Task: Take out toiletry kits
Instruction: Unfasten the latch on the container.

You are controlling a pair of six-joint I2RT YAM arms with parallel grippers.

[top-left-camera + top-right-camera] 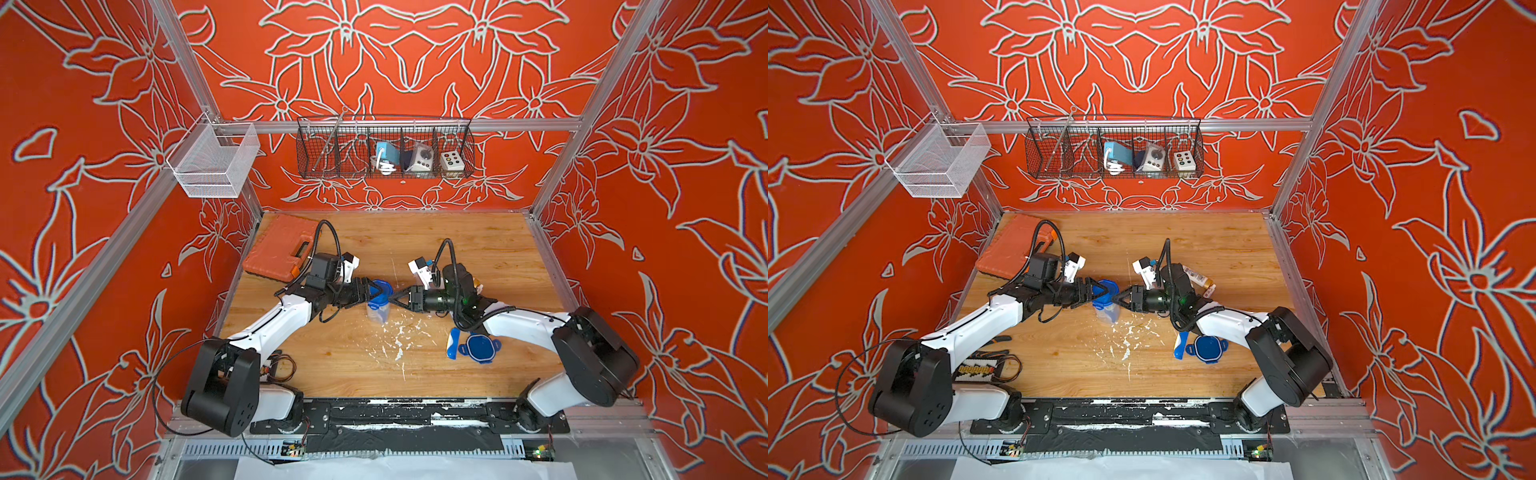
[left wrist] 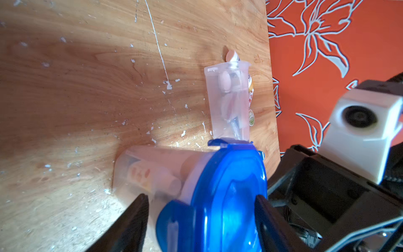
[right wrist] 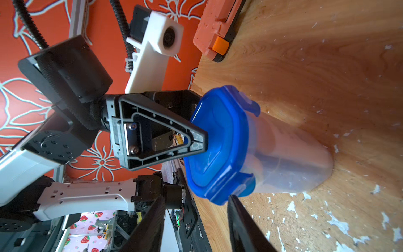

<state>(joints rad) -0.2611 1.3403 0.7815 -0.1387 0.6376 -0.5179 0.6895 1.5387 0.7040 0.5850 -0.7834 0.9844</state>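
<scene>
Upright at the middle of the wooden bench (image 1: 436, 249): a clear plastic jar (image 1: 379, 316) shut by a blue four-tab lid (image 1: 382, 288). Inside it, one toiletry kit (image 2: 157, 176), blurred to pale tubes behind the cloudy wall.

From the left, the left gripper (image 2: 200, 198), closed about halfway onto the rim of that lid: one finger (image 3: 197, 139) flat on the lid top, the other against the jar wall just under the rim. From the right, the right gripper (image 3: 196, 198), partly apart with nothing between its fingers, tips just beside a lid tab.

To the right of the shut jar, a second clear jar (image 2: 229, 104) without a lid, lying on its side, hidden under the right arm in both top views. In it, pale tubes with pinkish caps (image 2: 224, 83), too blurred to name further. Just beyond it on the bench, a white barcoded bottle (image 1: 1192, 274) and a gold-capped bottle (image 1: 1207, 284), close together.

Near right, partly under the right arm: a loose blue lid (image 1: 480, 348) of the same four-tab kind, flat on the bench, with a blue-and-white tube (image 1: 453, 343) just to its left.

Far left corner: an orange plastic tool case (image 1: 282, 249), shut. White flecks (image 1: 399, 336) scattered on the wood just near of the shut jar.
</scene>
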